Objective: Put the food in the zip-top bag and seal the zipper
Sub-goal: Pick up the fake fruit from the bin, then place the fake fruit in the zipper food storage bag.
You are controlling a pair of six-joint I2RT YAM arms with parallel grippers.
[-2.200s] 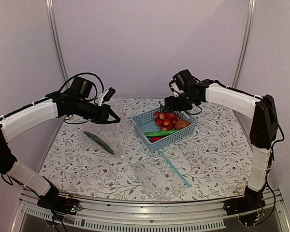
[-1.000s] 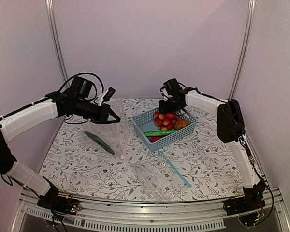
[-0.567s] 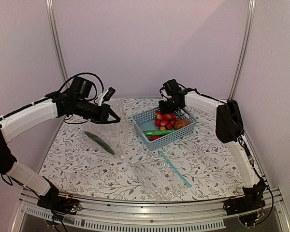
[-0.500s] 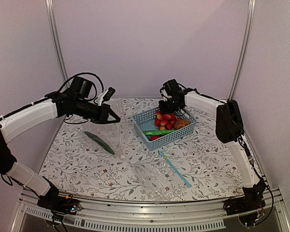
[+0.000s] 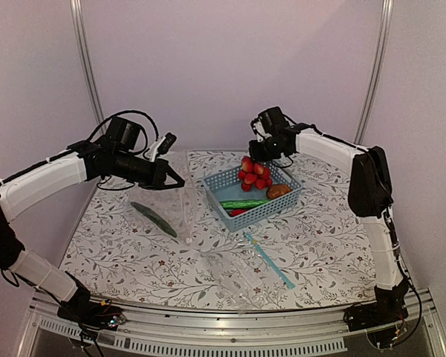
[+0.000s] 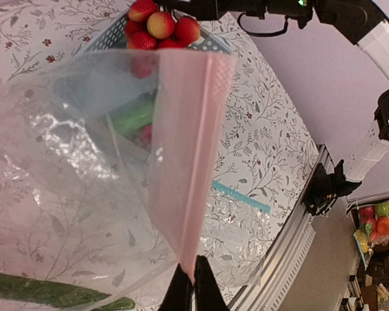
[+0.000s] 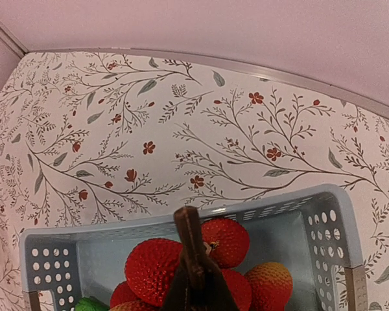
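My left gripper is shut on the pale pink zipper and holds the clear zip-top bag up by its mouth. A long green vegetable shows through the plastic at the bag's low end. My right gripper is shut on the brown stem of the red-yellow fruit bunch, which hangs just above the blue basket. In the basket lie a second green vegetable, a red chili and a brown lump.
Another clear bag with a teal-blue strip lies flat on the flowered table in front of the basket. The table's metal front rail runs along the near edge.
My right gripper has shut on the fruit bunch's stem and raised the bunch from the basket. The left arm and the bag have stayed put.
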